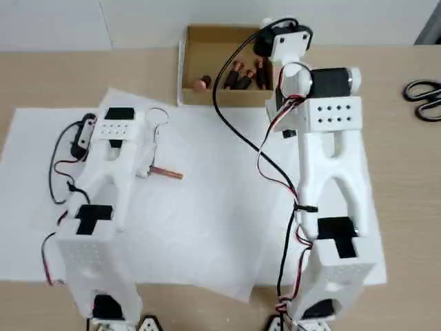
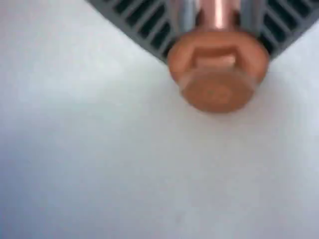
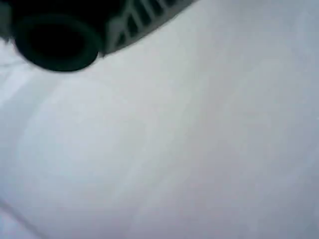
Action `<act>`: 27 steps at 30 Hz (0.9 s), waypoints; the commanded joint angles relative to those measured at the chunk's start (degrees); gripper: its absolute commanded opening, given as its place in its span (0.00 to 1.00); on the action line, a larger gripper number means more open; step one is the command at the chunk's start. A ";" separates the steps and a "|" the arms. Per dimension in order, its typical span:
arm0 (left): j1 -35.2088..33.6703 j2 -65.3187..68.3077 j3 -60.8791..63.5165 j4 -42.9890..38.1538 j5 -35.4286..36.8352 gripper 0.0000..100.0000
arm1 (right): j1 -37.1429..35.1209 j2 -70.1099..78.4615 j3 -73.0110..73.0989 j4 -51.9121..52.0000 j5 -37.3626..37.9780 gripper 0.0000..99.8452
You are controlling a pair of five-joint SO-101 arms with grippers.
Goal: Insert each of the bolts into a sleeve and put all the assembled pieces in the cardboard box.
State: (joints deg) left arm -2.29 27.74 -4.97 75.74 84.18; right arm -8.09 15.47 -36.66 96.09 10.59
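The wall (image 1: 83,21) behind was plain white, and the table (image 1: 393,158) under me was pale wood. A large white sheet of paper (image 1: 207,234) covered its middle and left part, with one corner lying over the near edge.

The cardboard box (image 1: 183,69) stood open at the far edge of the table, just beyond the paper's far edge. Several assembled pieces (image 1: 242,74) lay in it, dark sleeves with copper ends, bunched toward its right side. One more copper-tipped piece (image 1: 202,83) lay apart, nearer its left wall. A pair of scissors (image 1: 423,98) rested on bare wood near the table's right edge, well apart from everything else.

A black cable (image 1: 238,127) ran from my right arm's far end across the box's opening and down over the paper, so it crossed part of the box's contents in the high view. My right arm itself stood over the box's right wall and hid that corner.

My left gripper (image 1: 146,167) was clenched on a copper bolt (image 1: 167,173) over the left half of the paper, the shaft between the ribbed jaws and the head sticking out. My right gripper (image 3: 84,20) was grasping a black sleeve (image 3: 55,45), open end outward, over a white surface.
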 commanded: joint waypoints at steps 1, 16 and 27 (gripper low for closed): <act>-0.09 -0.18 -1.89 0.70 -3.25 0.01 | -0.22 -3.65 -2.46 0.31 -0.53 0.00; -0.44 -0.26 -34.51 24.79 -48.00 0.01 | -4.00 -4.00 -2.55 0.13 -0.26 0.00; -0.09 -11.43 -30.99 24.79 -71.65 0.01 | -6.81 -11.91 -2.64 0.22 -0.26 0.00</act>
State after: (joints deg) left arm -2.55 24.13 -36.00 99.30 13.85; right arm -14.42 11.08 -36.66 96.09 10.59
